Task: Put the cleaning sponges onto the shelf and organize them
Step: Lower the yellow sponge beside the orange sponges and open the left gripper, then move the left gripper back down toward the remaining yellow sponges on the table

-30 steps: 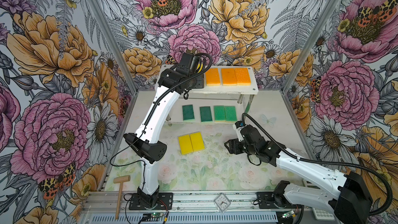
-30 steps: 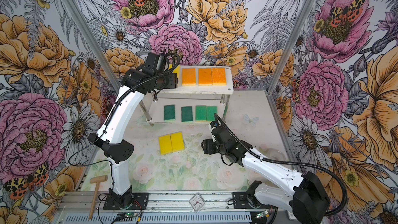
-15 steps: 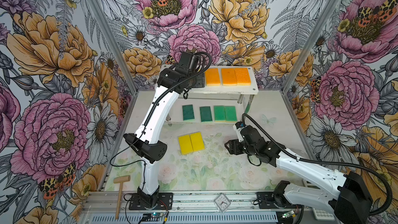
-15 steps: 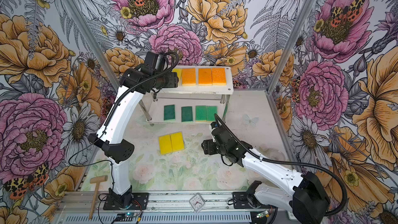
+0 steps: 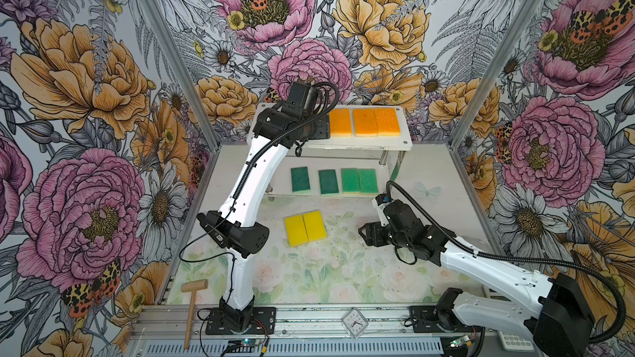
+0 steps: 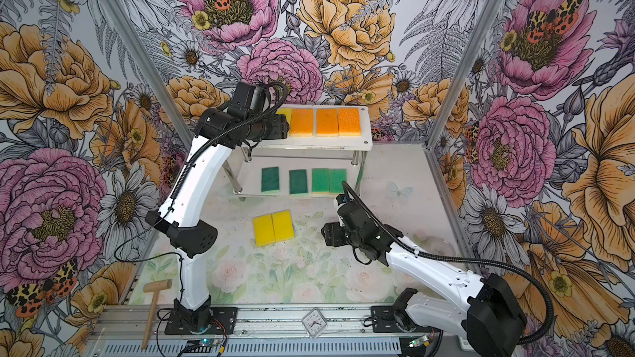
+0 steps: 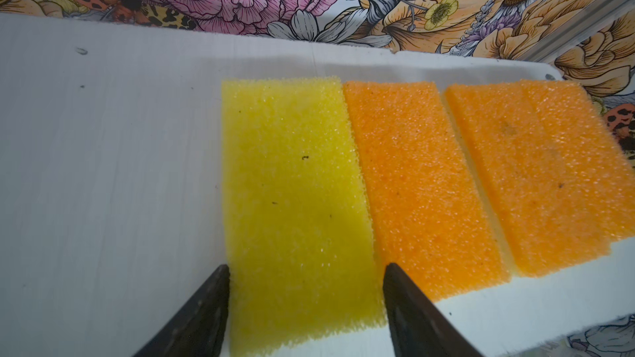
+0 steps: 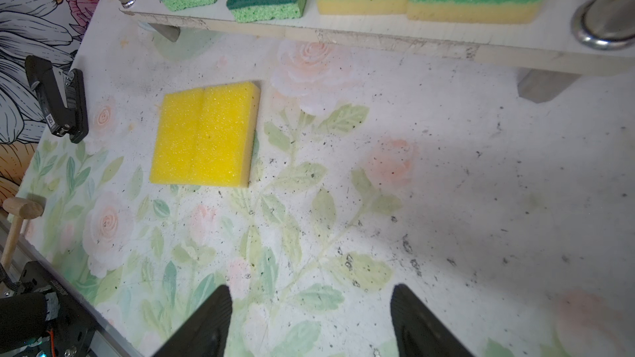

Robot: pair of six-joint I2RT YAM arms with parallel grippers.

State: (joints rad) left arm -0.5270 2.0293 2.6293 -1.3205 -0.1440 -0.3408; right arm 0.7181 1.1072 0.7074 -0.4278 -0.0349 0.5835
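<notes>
Top board: You have the left gripper [image 7: 305, 266] reaching in over the front edge of the top board [image 7: 103, 166] of the shelf [image 6: 365, 132]. Its fingers stand either side of a yellow sponge [image 7: 292, 183] that lies flat there.
Left jaws: They flank the sponge's near end, touching it or nearly so. Whether they are pinching it or have let go cannot be told.
Why there: The yellow sponge butts against the nearest of three orange sponges [image 5: 364, 121], apparently extending that row toward the board's bare end, on the left arm's side.
Lower board: Four green sponges line the front edge of the lower board [image 8: 378, 34], so the sponges look sorted by colour. The two dark ones [image 5: 300, 179] sit apart and the two lighter ones [image 5: 359, 180] touch.
Tabletop: Two more yellow sponges [image 5: 305, 227] lie touching near the middle of the tabletop [image 5: 326, 269]. By the look of it, they are your remaining pieces.
Right gripper: The right gripper [image 8: 309, 288] hangs low over the tabletop with its jaws spread and nothing between them, facing that pair and probably waiting.
Sponge look: The foam is coarse and open-pored, bright yellow on top with a few dark specks, and the tabletop pair shows a pale underlayer. Expect it to squash under a pinch.
</notes>
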